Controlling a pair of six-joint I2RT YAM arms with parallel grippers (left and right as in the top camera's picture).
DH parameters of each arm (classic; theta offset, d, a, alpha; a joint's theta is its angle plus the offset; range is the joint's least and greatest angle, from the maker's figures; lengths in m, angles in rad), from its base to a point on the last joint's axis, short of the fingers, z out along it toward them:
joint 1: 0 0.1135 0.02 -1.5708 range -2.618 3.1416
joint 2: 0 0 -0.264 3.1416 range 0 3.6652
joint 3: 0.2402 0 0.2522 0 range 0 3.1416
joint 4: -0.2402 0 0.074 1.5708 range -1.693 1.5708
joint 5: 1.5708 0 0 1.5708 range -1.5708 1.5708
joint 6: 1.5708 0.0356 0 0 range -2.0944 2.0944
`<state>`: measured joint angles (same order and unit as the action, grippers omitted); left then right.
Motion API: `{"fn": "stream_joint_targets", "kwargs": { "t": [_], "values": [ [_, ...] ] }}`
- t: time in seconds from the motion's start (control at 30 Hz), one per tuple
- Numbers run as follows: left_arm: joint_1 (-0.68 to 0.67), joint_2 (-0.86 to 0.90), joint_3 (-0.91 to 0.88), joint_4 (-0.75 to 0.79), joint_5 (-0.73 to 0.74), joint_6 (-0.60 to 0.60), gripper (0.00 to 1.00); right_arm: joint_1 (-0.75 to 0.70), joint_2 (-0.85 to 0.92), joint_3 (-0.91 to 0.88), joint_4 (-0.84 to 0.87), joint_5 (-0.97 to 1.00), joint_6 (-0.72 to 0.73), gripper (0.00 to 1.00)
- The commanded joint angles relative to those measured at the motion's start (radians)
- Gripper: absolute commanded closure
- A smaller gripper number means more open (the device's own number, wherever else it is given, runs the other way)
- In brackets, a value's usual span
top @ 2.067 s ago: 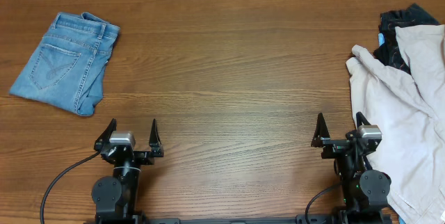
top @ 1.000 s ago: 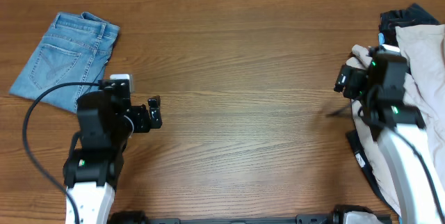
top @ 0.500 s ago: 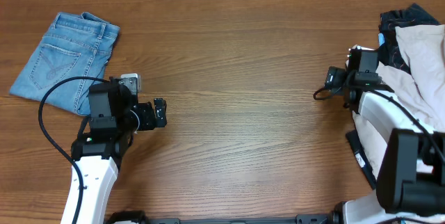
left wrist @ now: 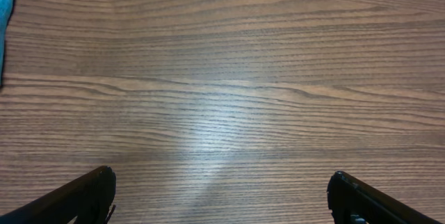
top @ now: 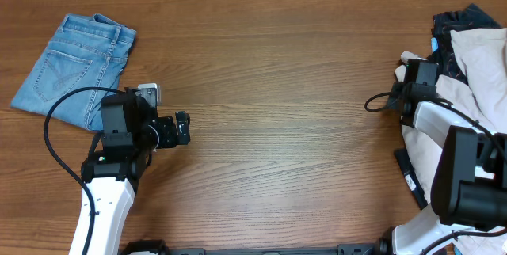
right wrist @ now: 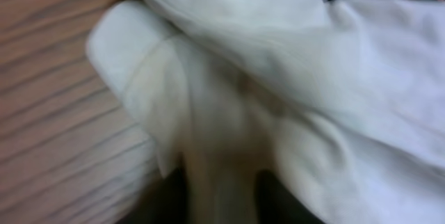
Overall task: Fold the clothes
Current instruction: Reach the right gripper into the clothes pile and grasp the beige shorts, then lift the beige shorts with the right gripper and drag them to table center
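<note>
Beige shorts [top: 475, 104] sit heaped at the worktop's [top: 277, 65] right edge, and the right gripper [right wrist: 222, 193] is still closing on a fold! Left gripper [left wrist: 221, 186] hangs, jaws wide apart. Pick-up step, I'd say; next, drag them centre and spread flat.

White arm links [top: 101, 207], black joints [top: 119, 124], looping black cables [top: 57, 120], black left claw [top: 181, 126].

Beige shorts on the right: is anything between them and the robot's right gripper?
Nothing visible. The right gripper sits at the edge of the plain beige cotton shorts; its wrist view shows that cloth up close.
</note>
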<state>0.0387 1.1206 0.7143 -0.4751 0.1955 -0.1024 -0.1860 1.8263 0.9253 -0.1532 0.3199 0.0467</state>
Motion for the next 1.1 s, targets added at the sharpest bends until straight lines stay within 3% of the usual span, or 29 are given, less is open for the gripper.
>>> {"fn": "stream_joint_targets", "kwargs": {
  "t": [0.0,0.2,0.5,0.77,0.93,0.97,1.0,1.07],
  "values": [
    [-0.006,0.005,0.029,0.003,0.016,-0.011,0.0,-0.018,0.0,0.023,-0.002,0.005,0.01,0.77],
    [-0.006,0.005,0.029,0.004,0.016,-0.011,0.0,-0.017,0.0,0.023,-0.005,-0.008,0.01,0.96],
    [-0.006,0.005,0.029,0.016,0.015,-0.01,0.0,0.051,-0.085,0.053,-0.018,-0.015,0.008,0.96],
    [-0.006,0.005,0.029,0.047,0.015,-0.011,0.0,0.333,-0.22,0.291,-0.15,-0.044,-0.029,0.96],
    [-0.006,0.005,0.029,0.08,0.016,-0.011,0.0,0.497,-0.2,0.399,0.025,-0.044,-0.023,0.96],
    [-0.006,0.005,0.029,0.087,0.016,-0.011,0.0,0.52,-0.195,0.403,0.086,-0.045,-0.02,0.86],
    [-0.006,0.005,0.029,0.091,0.016,-0.011,0.0,0.539,-0.189,0.404,0.137,-0.05,-0.021,0.68],
    [-0.006,0.005,0.029,0.096,0.016,-0.011,0.0,0.562,-0.18,0.404,0.185,-0.051,-0.021,0.2]
  ]
}}
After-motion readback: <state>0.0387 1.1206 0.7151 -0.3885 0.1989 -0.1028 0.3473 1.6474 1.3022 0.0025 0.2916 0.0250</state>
